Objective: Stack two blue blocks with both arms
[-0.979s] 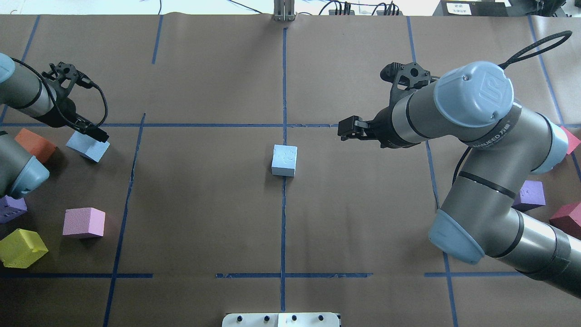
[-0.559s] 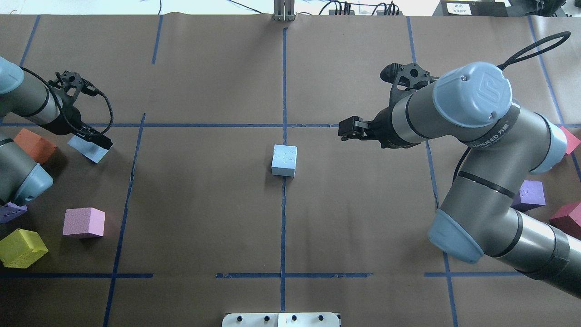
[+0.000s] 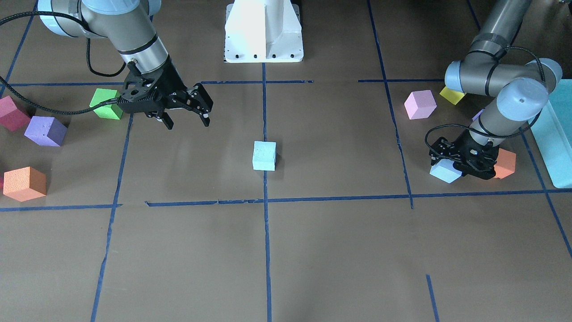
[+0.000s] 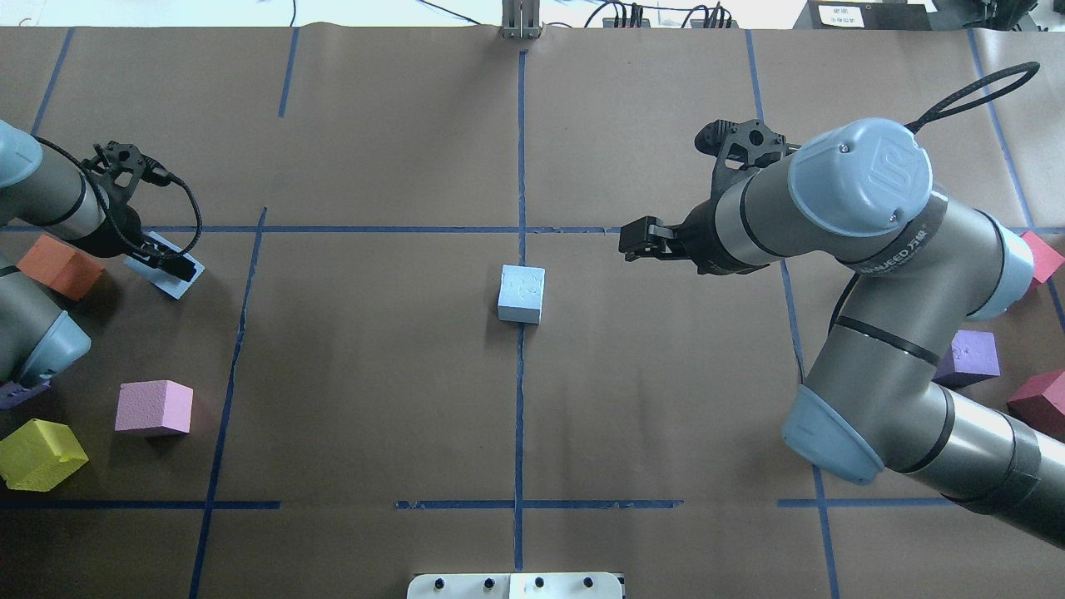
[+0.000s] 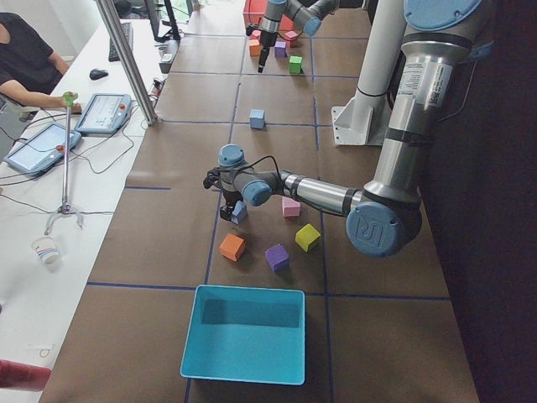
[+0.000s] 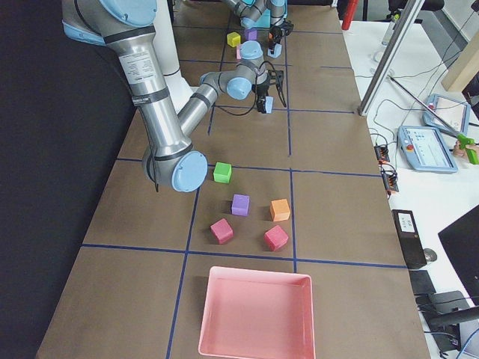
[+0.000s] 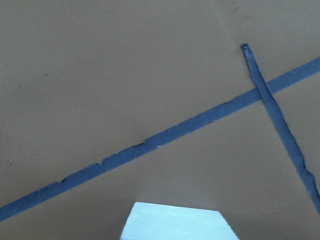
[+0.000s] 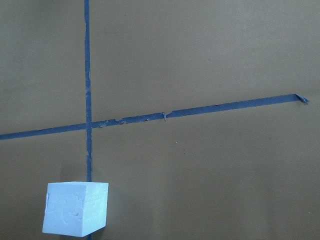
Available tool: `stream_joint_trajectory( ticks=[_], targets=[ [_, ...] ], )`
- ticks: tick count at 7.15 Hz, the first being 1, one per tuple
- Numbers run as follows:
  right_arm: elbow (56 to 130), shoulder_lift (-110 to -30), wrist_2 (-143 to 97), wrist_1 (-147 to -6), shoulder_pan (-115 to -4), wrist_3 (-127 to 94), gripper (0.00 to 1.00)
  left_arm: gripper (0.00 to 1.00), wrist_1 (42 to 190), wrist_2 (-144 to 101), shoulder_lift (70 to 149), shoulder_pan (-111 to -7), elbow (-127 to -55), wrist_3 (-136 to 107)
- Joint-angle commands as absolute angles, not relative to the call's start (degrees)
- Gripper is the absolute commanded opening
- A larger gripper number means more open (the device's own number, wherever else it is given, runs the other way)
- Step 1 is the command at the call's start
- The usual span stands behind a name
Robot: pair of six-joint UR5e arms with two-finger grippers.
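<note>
Well, front-on we saw the right gripper point(image 3: 187, 121) hovering with fingers spread, apart from the cyan block point(image 3: 264, 155) at table centre (overhead showed that gap too). The left gripper point(image 3: 467, 170) sat over the periwinkle block point(image 3: 441, 172), its grip impossible to judge.

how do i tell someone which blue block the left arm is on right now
Follow the left arm out to the end of the table where the teal tray sits. Right at the left gripper is a light-blue cube, next to an orange cube. It is the only blue cube at that end; the other blue cube stands alone at the table's centre.
</note>
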State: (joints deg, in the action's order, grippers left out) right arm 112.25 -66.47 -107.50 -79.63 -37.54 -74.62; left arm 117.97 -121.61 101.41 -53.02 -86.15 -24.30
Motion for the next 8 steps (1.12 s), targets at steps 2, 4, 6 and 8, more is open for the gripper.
stream_joint_trajectory(
  ticks=[2, 4, 6, 8],
  targets=[
    [112.32, -66.97, -107.49, -79.54, -37.53, -74.62, 1.0, 0.05, 117.68, -124.0, 102.21, -52.82, -87.62, -31.05],
    [115.03, -68.97, -107.93, -79.63, -38.58, -74.62, 1.0, 0.05, 117.51, -129.45, 105.02, -52.74, -96.62, -46.14],
    [120.22, -78.45, -112.55, -79.54, -45.13, -66.95, 1.0, 0.05, 115.94, -126.68, 114.3, -47.16, -98.09, -65.39],
    [120.15, -83.47, -119.86, -79.54, -53.06, -56.74, 1.0, 0.05, 103.78, -113.7, 126.59, -37.57, -96.78, -67.32]
  ],
)
